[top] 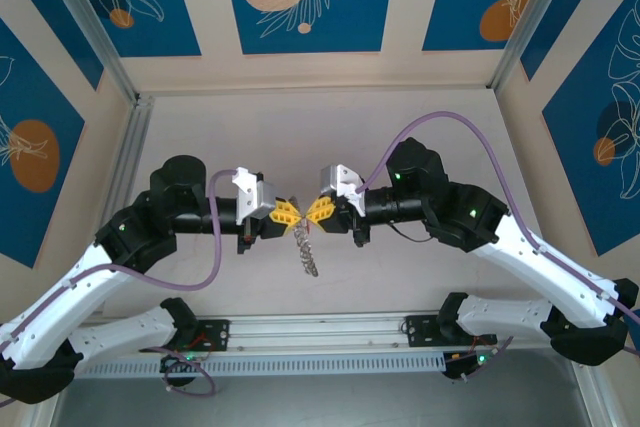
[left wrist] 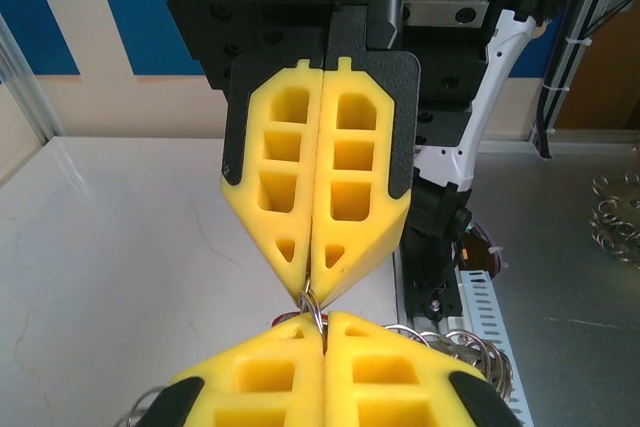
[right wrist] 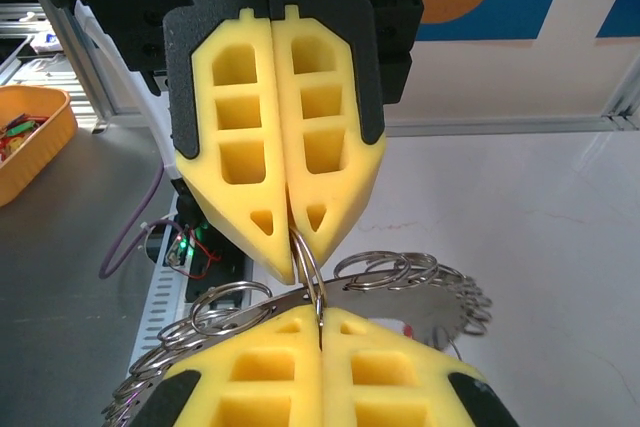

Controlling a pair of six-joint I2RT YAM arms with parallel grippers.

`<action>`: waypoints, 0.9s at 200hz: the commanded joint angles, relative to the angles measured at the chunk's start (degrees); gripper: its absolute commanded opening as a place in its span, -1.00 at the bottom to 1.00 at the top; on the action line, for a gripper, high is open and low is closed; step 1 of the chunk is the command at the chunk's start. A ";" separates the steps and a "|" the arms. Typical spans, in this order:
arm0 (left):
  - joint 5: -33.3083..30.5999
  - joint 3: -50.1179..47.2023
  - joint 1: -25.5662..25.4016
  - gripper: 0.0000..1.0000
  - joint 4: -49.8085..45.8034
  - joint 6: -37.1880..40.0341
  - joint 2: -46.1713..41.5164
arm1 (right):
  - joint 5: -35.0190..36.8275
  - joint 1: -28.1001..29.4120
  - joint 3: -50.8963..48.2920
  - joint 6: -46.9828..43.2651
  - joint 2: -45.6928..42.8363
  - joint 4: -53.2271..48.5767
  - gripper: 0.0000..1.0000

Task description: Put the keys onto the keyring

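Top external | keyring [top: 308,252]: likely light, stiff, slippery wire; bunch dangles | left hand [top: 292,213], right hand [top: 317,211]: both clamped on its bare top, the best hold

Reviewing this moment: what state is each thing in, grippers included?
left gripper: shut, pinching the keyring.
right gripper: shut on the same keyring, tip to tip with the left gripper.
keyring: gripped by both grippers, its silvery bunch hanging below them.
orange basket: upright, small items inside.
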 commanded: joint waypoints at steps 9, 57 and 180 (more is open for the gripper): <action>4.19 0.86 -0.29 -1.00 5.70 0.70 -1.31 | 1.66 -0.90 -1.97 1.44 0.06 -1.81 -0.95; 4.12 0.81 -0.21 -1.00 5.72 0.60 -1.31 | 2.48 -0.99 -3.90 1.80 -1.43 -0.48 -0.91; 3.95 -1.80 -0.20 -1.00 10.54 -1.75 -1.13 | -0.57 -0.85 -8.81 4.17 -2.67 7.47 -0.80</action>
